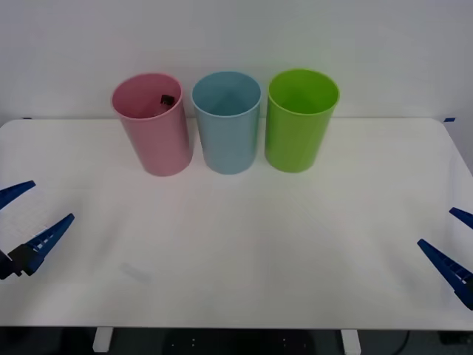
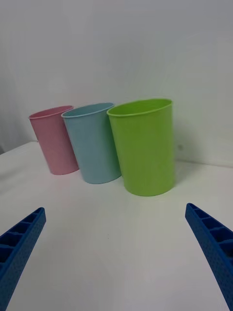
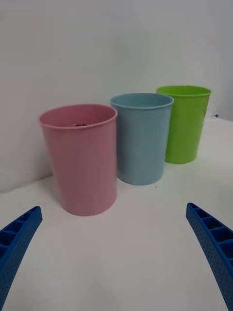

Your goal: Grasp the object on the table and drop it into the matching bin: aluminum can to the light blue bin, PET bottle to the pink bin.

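with both arms idle, bottle (image 1: 167,99) inside pink bin (image 1: 159,144).

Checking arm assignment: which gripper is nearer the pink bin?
Left. The left gripper sits at the table's left edge, the pink bin's side; the right gripper is across at the right edge.

Smooth, softly glossy plastic on the pink bin (image 1: 151,126), light blue bin (image 1: 227,124) and green bin (image 1: 299,122) — matt white counter (image 1: 244,244) — ribbed blue plastic pincer fingers (image 3: 211,243).
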### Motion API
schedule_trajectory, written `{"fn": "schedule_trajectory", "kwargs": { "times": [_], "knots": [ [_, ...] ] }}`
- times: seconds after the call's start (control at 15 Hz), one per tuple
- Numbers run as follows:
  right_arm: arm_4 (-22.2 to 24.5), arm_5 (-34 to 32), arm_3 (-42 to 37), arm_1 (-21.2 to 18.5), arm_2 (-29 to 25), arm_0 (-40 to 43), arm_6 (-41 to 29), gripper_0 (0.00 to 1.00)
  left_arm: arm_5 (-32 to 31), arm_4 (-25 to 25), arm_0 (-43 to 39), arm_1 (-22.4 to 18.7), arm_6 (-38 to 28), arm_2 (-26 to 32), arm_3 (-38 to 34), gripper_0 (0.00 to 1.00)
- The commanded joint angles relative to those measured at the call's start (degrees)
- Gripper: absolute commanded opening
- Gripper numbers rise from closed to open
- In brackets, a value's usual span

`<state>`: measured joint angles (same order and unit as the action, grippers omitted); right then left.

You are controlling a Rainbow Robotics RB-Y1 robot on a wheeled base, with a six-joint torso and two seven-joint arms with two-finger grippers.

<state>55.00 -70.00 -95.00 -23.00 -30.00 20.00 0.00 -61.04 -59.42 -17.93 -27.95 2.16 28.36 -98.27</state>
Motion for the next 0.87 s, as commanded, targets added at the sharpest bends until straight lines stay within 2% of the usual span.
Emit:
{"fn": "schedule_trajectory", "kwargs": {
  "times": [0.07,0.4,0.87],
  "knots": [
    [0.00,0.00,0.00,0.00,0.00,0.00,0.00,1.00,-4.26,0.00,-3.07,0.00,0.57,2.75,0.01,1.00],
    [0.00,0.00,0.00,0.00,0.00,0.00,0.00,1.00,-6.11,0.00,-7.12,0.00,0.92,3.37,0.01,1.00],
    [0.00,0.00,0.00,0.00,0.00,0.00,0.00,1.00,-5.31,-0.09,-7.47,0.00,0.65,2.67,0.01,1.00]
  ]
}}
